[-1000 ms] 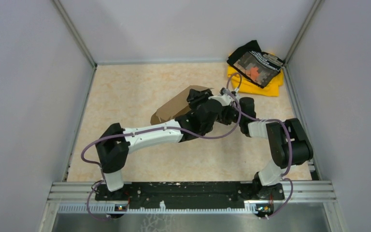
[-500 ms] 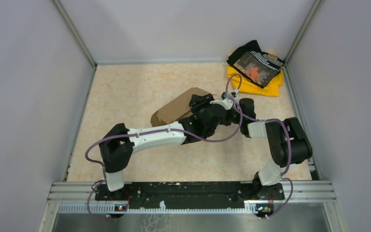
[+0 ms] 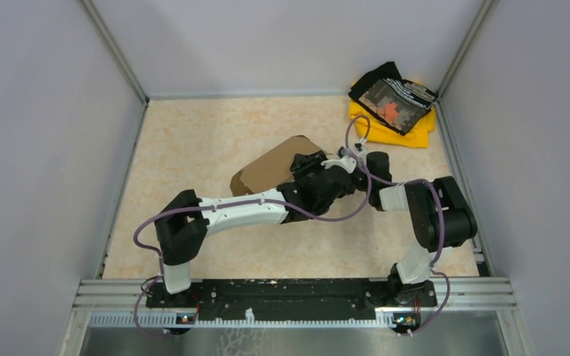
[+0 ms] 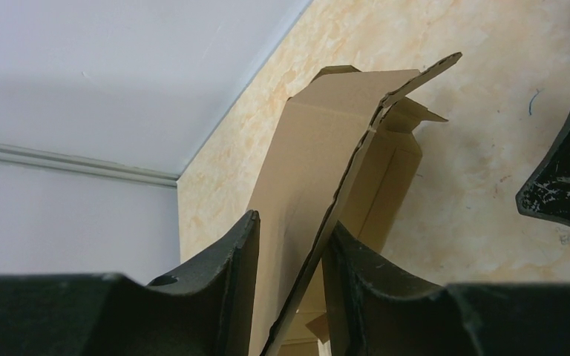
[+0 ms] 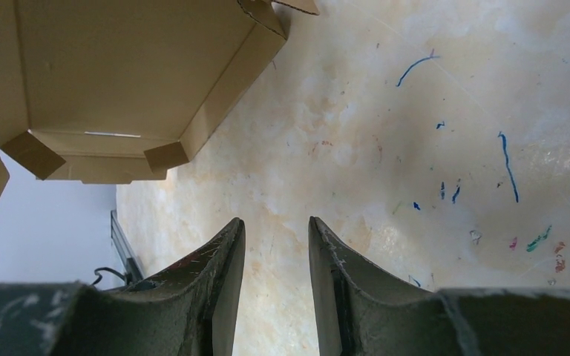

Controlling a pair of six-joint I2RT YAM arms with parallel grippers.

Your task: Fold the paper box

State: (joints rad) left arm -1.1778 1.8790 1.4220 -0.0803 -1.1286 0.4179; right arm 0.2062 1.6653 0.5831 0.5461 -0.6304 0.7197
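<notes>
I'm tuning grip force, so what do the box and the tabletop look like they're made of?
The paper box looks like plain brown corrugated cardboard, matte and unprinted; its cut edge shows a wavy, fluted layer. The tabletop seems a smooth, faintly glossy laminate with a beige marbled pattern and pen-like marks; its core cannot be told.

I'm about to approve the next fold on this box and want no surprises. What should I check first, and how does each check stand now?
1. Left gripper holding the paper box: ok, a cardboard panel sits between its fingers.
2. Right gripper free: ok, nothing between its fingers, only table beyond.
3. Cloth pile out of the way: ok, far right corner, apart from the box.
4. Grippers clear of each other: ok, though they overlap in the top view; how their heights compare I cannot tell.
5. Box closed: not ok, the held panel is raised.
</notes>
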